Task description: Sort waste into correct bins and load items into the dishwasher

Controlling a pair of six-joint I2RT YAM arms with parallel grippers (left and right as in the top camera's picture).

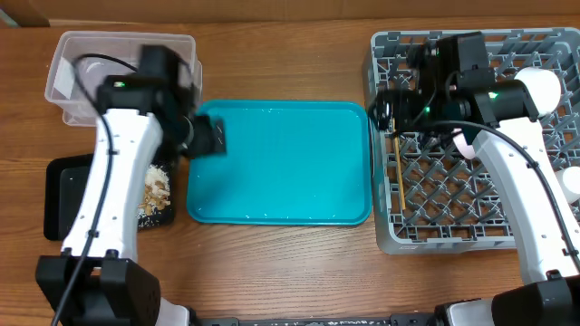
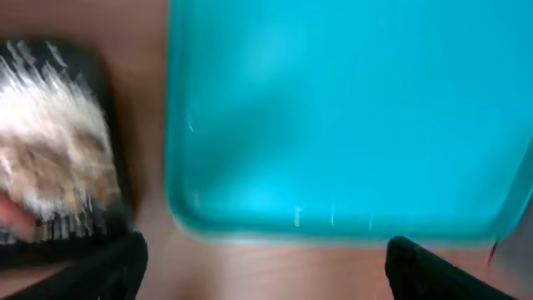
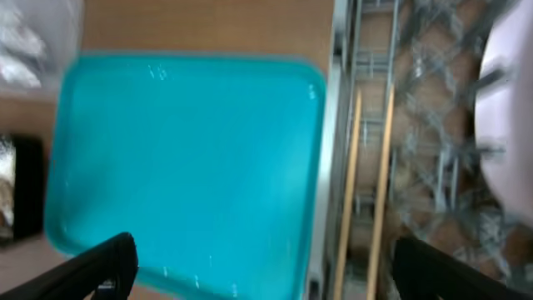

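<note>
Beige-white food scraps (image 1: 156,195) lie on the flat black tray (image 1: 63,195), blurred at the left of the left wrist view as food scraps (image 2: 50,158). My left gripper (image 1: 207,138) hangs open over the teal tray's left edge, and in its own view the left gripper (image 2: 266,271) holds nothing. The chopsticks (image 1: 399,177) lie in the grey dish rack (image 1: 471,208), along its left side. My right gripper (image 1: 390,109) is open above the rack's left rim; the right gripper (image 3: 266,271) is empty, with the chopsticks (image 3: 366,183) and a pale-pink bowl (image 3: 504,125) beyond it.
A teal serving tray (image 1: 281,163) fills the table's middle. The clear plastic tub (image 1: 72,81) stands at the back left, behind my left arm. A white bowl edge (image 1: 571,181) shows at the rack's right side.
</note>
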